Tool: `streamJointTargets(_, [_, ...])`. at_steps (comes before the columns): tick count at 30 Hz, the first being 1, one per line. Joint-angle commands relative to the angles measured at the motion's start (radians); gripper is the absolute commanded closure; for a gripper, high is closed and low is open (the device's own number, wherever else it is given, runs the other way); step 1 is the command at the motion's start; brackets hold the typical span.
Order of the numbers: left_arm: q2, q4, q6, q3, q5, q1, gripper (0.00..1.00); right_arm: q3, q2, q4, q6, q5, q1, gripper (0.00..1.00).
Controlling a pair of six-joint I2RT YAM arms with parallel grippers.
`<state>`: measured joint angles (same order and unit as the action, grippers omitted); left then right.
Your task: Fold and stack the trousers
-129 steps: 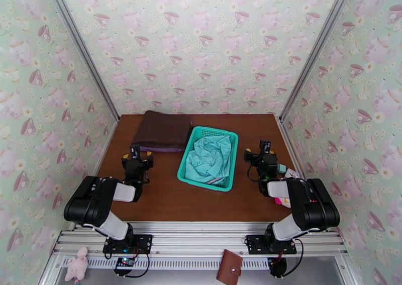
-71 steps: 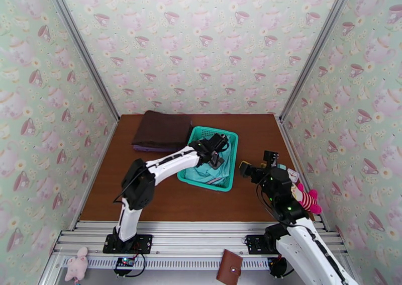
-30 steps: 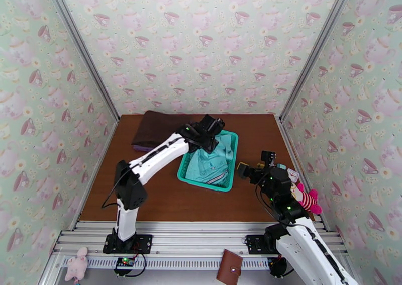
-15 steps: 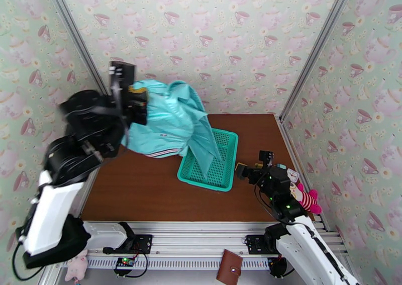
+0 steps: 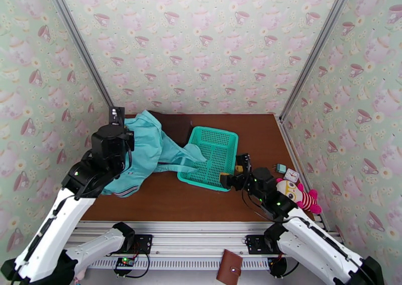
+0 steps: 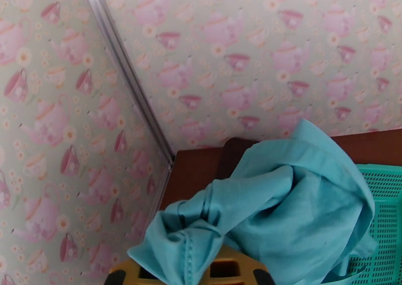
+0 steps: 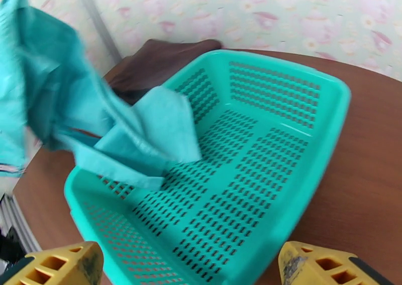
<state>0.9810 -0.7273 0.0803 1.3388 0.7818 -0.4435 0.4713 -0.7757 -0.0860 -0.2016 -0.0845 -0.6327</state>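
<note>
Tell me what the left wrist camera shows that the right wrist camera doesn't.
Left wrist: the trousers bunched in the shut left gripper, with the wall's corner post behind. Right wrist: the open right gripper at the basket, a trouser leg draped over its rim onto the bare mesh floor. Shared: trousers, basket, table.

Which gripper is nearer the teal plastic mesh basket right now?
Right. Right gripper: open at the near right corner of the teal plastic mesh basket. Left gripper: farther left, shut on the turquoise cloth trousers.
</note>
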Motion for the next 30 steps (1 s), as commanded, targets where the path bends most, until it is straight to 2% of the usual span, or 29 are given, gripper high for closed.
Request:
streamJointTargets(1, [-0.066, 0.076, -0.090, -0.021, 0.068, 0.079, 1.00, 0.054, -0.046, 0.038, 0.096, 0.008, -0.087, 0.05])
streamJointTargets(5, [-0.106, 0.086, -0.149, -0.008, 0.086, 0.212, 1.00, 0.090, -0.110, 0.022, 0.135, 0.044, -0.155, 0.05])
streamJointTargets(10, [-0.126, 0.100, -0.153, 0.072, 0.122, 0.354, 1.00, 0.123, -0.194, -0.005, 0.182, 0.075, -0.217, 0.04])
streamJointTargets(13, [-0.127, 0.114, -0.148, 0.122, 0.123, 0.416, 1.00, 0.137, -0.221, -0.017, 0.203, 0.096, -0.246, 0.03])
streamJointTargets(17, [-0.094, 0.092, -0.162, 0.169, 0.090, 0.442, 1.00, 0.161, -0.262, -0.041, 0.226, 0.107, -0.273, 0.03])
streamJointTargets(21, [-0.073, 0.075, -0.221, 0.118, -0.068, 0.445, 1.00, 0.190, -0.316, -0.070, 0.258, 0.125, -0.304, 0.03])
streamJointTargets(26, [-0.051, 0.109, -0.278, -0.026, -0.350, 0.442, 1.00, 0.249, -0.422, -0.130, 0.291, 0.194, -0.344, 0.12])
streamJointTargets(30, [-0.032, 0.094, -0.308, -0.094, -0.414, 0.385, 1.00, 0.290, -0.496, -0.172, 0.313, 0.223, -0.357, 0.19])
